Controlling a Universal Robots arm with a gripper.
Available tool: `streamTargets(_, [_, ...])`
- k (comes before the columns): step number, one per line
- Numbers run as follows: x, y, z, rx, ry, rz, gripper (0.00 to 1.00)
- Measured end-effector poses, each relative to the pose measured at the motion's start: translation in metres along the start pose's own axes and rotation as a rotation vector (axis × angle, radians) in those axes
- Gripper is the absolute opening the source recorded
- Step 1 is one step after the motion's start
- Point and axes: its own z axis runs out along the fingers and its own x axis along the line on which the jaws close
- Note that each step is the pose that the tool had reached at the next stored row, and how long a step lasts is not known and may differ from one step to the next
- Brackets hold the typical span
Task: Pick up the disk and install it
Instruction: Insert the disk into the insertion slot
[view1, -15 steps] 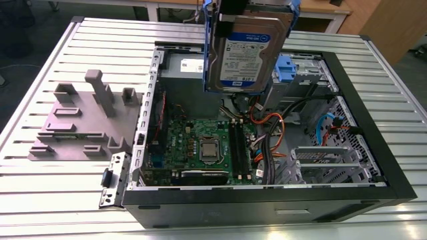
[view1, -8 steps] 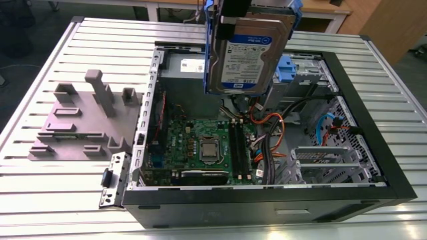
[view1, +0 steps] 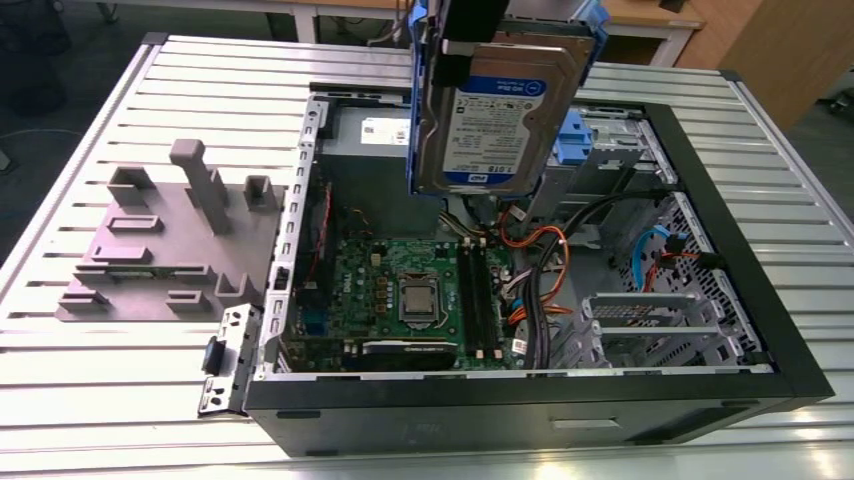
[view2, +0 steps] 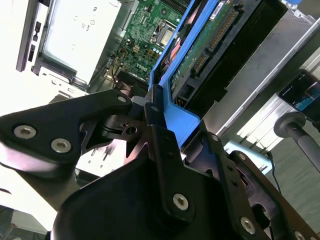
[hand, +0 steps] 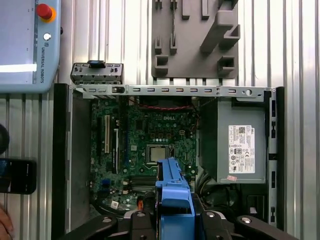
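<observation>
The disk (view1: 501, 120) hangs upright on its edge above the open computer case (view1: 747, 300), over the case's far side. It is silver with a white-and-blue label, and a blue plastic frame (hand: 174, 192) runs along its edges. My gripper (view1: 463, 35) holds the disk from above, shut on the blue frame. In the second wrist view the black fingers (view2: 162, 145) clamp the frame's end, and the disk's (view2: 225, 45) circuit-board side and connector face the camera. The gripper (hand: 174, 222) stands over the motherboard (hand: 150, 145) in the first wrist view.
Inside the case are a grey power supply (hand: 240, 145) with a white sticker, orange and black cables (view1: 541, 265), a blue latch (view1: 571, 135) and a metal drive cage (view1: 641, 325). A grey fixture block (view1: 160, 240) lies beside the case. A teach pendant (hand: 25, 45), a phone (hand: 17, 175) and a hand (hand: 4, 222) sit at the table's edge.
</observation>
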Motion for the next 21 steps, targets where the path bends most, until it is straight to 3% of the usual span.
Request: streamTargets(21, [0.0297, -0.0004, 0.0001, 0.0001, -0.0001, 0.000, 0.36])
